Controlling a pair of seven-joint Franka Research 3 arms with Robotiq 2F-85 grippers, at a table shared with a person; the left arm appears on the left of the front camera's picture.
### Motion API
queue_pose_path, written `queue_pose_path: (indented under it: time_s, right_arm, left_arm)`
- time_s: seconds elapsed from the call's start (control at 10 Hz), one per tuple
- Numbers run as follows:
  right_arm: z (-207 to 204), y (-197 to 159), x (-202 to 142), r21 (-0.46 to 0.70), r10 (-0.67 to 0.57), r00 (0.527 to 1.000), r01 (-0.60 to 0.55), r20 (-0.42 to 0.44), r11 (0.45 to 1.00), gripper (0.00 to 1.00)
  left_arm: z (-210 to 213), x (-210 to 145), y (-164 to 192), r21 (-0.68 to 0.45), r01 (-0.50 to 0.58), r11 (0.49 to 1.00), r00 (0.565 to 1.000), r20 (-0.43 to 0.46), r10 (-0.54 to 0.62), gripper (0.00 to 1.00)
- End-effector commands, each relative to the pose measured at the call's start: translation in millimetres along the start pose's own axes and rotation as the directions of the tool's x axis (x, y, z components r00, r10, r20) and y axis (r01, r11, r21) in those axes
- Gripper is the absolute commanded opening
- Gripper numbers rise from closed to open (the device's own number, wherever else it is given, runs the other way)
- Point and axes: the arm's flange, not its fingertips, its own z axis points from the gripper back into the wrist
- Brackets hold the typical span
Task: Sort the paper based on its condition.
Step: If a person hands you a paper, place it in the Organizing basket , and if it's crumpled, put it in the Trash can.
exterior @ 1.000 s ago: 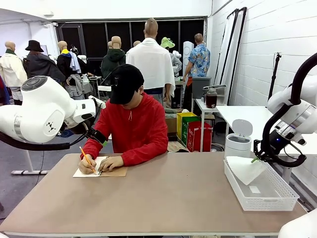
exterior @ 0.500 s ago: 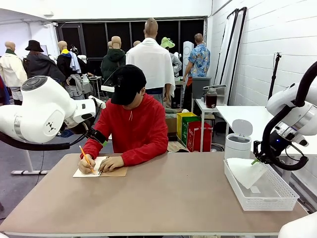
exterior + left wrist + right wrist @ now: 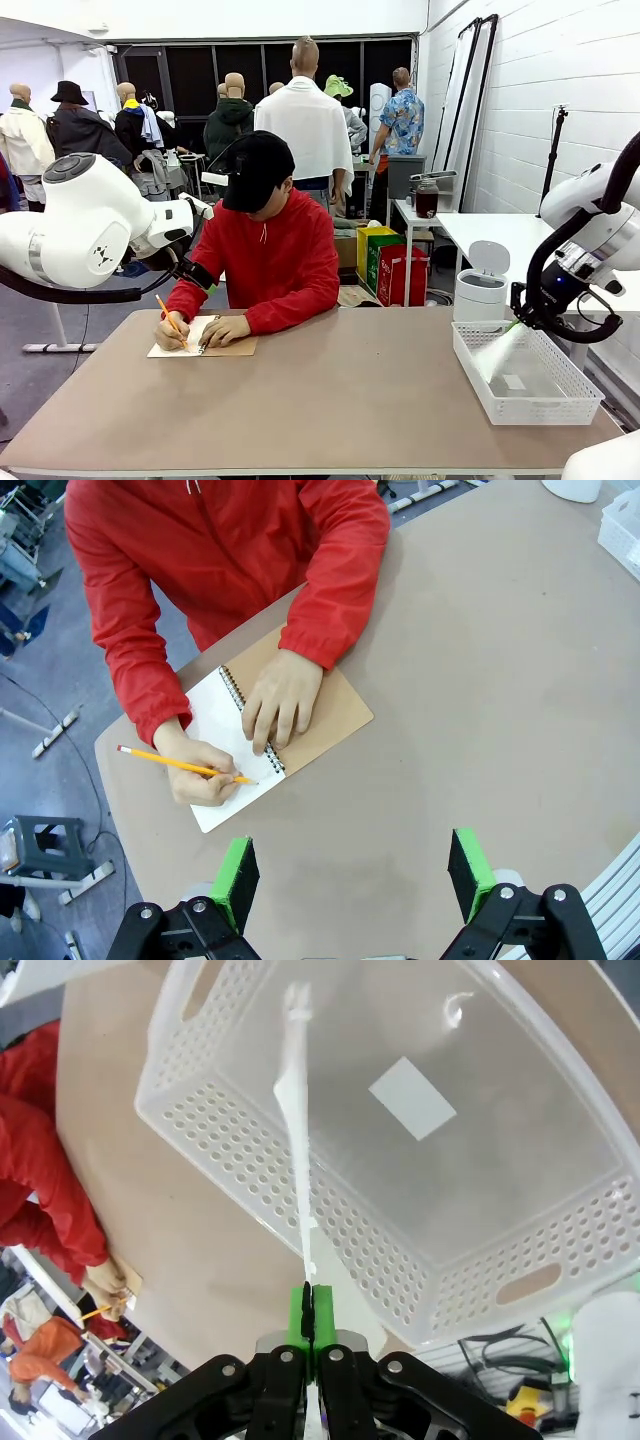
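The right arm comes in from the side with its wrist bent over, and the right hand [image 3: 515, 322] points down at the white mesh basket [image 3: 524, 411] from just above its rim. This hand is clenched tight on the paper [image 3: 495, 352], with the green pads pressed together on the sheet's edge. The sheet hangs from the fingertips and slants down into the basket, blurred in the front view. In the right wrist view the right hand [image 3: 308, 1312] holds the paper [image 3: 298, 1140] edge-on, a thin white line running straight ahead of the fingertips, across the basket's [image 3: 238, 1136] perforated wall and over its floor. A small white rectangle [image 3: 412, 1098] lies on that floor, off to one side of the sheet.

The left hand [image 3: 353, 875] is raised above the worktop [image 3: 490, 690], looking down, released, with nothing between its spread fingers. Ahead of its fingertips a person in red sleeves writes with a pencil [image 3: 180, 765] in a spiral-bound notebook [image 3: 335, 695].
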Motion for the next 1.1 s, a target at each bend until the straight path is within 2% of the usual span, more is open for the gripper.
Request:
queue_pose_path:
  time_s: [0.0,0.2,0.7,1.0]
  right_arm:
    - [4,-10,-17,-0.052,-0.010,1.000,0.011,0.019,0.999,0.00]
    - [5,-15,-23,-0.069,0.003,1.000,-0.001,0.028,0.998,0.00]
    - [-32,-12,-5,-0.181,0.109,0.993,-0.099,0.046,0.979,0.00]
    - [-39,-4,0,-0.203,0.127,0.990,-0.111,0.068,0.973,0.00]
  left_arm:
    - [0,0,0,0.000,0.002,1.000,1.000,0.005,-0.002,1.00]
    - [0,0,0,0.000,0.002,1.000,1.000,0.005,-0.002,1.00]
    - [0,0,0,0.000,0.002,1.000,1.000,0.005,-0.002,1.00]
    - [0,0,0,0.000,0.002,1.000,1.000,0.005,-0.002,1.00]
